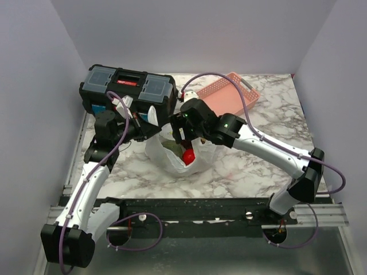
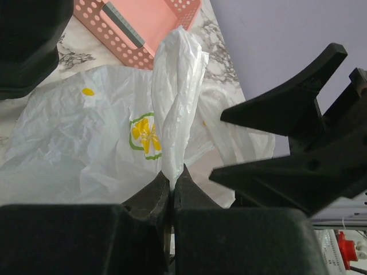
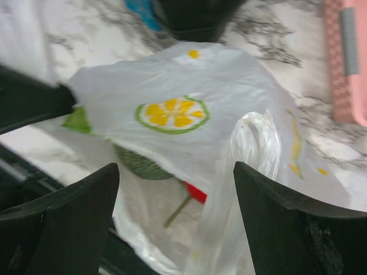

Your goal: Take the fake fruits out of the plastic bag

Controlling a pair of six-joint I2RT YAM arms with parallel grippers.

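from here i see the plastic bag [image 1: 166, 163] lying on the marble table [image 1: 258, 172] in the middle, between the two arms; it sits in front of the black toolbox [image 1: 127, 86] and to the left of the pink basket [image 1: 226, 91]; the left gripper [image 2: 172, 182] is pinched tight together on one twisted handle of the bag, and the handle stands up out of the jaws like a white rope of plastic; beyond it the body of the bag spreads out crinkled, with a yellow citrus print on it; the right gripper [image 3: 176, 172] hangs over the bag's open top with its fingers [image 3: 69, 217] spread wide apart, holding nothing; the bag's other handle loop lies in the gap, nearer the right-hand finger in that wrist view; i cannot tell whether either finger touches the plastic; the apple [image 1: 188, 156] shows red in the mouth of the bag in the top view; the melon [image 3: 140, 163] lies just beside it, a green netted curve half under the film; in the right wrist view only a red sliver of the apple and a thin stem show below the melon; both fruits i can see are inside the bag.
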